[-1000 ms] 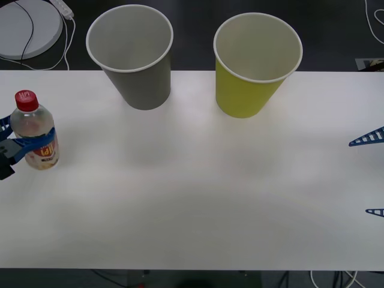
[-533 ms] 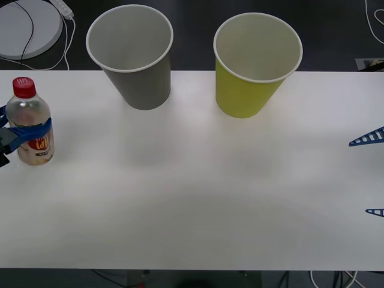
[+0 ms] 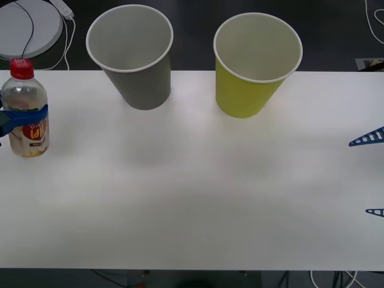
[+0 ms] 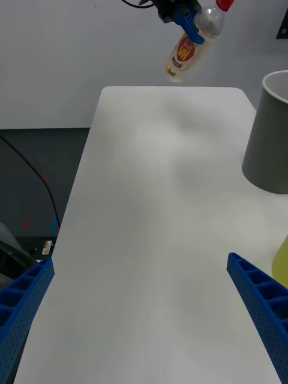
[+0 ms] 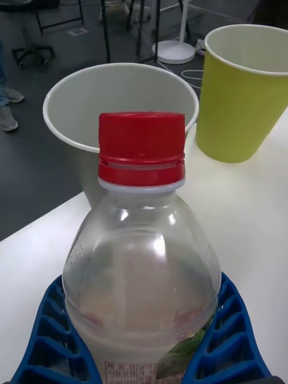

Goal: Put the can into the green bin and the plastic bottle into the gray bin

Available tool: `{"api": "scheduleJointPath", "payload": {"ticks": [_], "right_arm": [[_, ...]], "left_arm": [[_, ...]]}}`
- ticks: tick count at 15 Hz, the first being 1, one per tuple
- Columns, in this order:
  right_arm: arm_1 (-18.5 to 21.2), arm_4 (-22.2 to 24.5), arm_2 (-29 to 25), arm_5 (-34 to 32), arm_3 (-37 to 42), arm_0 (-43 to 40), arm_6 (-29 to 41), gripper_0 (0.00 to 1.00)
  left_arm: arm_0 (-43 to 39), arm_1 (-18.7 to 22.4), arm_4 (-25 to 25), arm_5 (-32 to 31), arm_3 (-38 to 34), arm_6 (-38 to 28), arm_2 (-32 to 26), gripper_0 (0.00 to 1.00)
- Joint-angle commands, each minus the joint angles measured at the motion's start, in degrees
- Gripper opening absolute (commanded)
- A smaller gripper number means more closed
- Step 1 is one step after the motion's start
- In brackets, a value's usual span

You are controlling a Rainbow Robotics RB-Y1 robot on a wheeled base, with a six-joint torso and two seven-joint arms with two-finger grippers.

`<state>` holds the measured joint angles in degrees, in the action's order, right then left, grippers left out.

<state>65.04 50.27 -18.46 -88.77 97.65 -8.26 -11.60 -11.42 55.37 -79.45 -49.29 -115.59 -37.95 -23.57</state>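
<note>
- The left gripper point(image 3: 12, 118) sits at the table's point(image 3: 192, 198) left edge, well to the left of the gray bin point(image 3: 133, 57), with its blue ribbed fingers point(image 5: 231, 327) closed around the body of the plastic bottle point(image 3: 24, 109).
- The bottle is held upright in the front view, red cap on top, with the blue band of the fingers crossing it just above the red-and-yellow label.
- In the right wrist view the bottle point(image 4: 193, 41) hangs clear above the far end of the table point(image 4: 162, 228), tilted, with the left gripper point(image 4: 183, 17) clamped on its upper part.
- In the left wrist view the red cap stands in front of the gray bin's point(image 5: 120, 108) open white rim, and the plastic bottle point(image 5: 144, 264) fills the space between the fingers.
- The gray bin stands upright at the back of the table; the green bin point(image 3: 255, 63) stands upright just to the right of it, the two apart.
- Both bins show pale insides with nothing seen in them.
- The right gripper point(image 3: 372, 175) is at the table's right edge, well to the right of the gray bin and beyond the green one, its fingers point(image 4: 258, 300) spread wide apart and holding nothing.
</note>
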Motion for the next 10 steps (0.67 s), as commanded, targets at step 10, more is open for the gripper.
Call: {"api": "scheduleJointPath", "payload": {"ticks": [10], "right_arm": [[0.0, 0.0, 0.0, 0.0, 0.0, 0.0, 0.0, 1.0]], "left_arm": [[15.9, 6.2, -11.2, -16.3, 1.9, -18.7, -0.3, 0.0]]}}
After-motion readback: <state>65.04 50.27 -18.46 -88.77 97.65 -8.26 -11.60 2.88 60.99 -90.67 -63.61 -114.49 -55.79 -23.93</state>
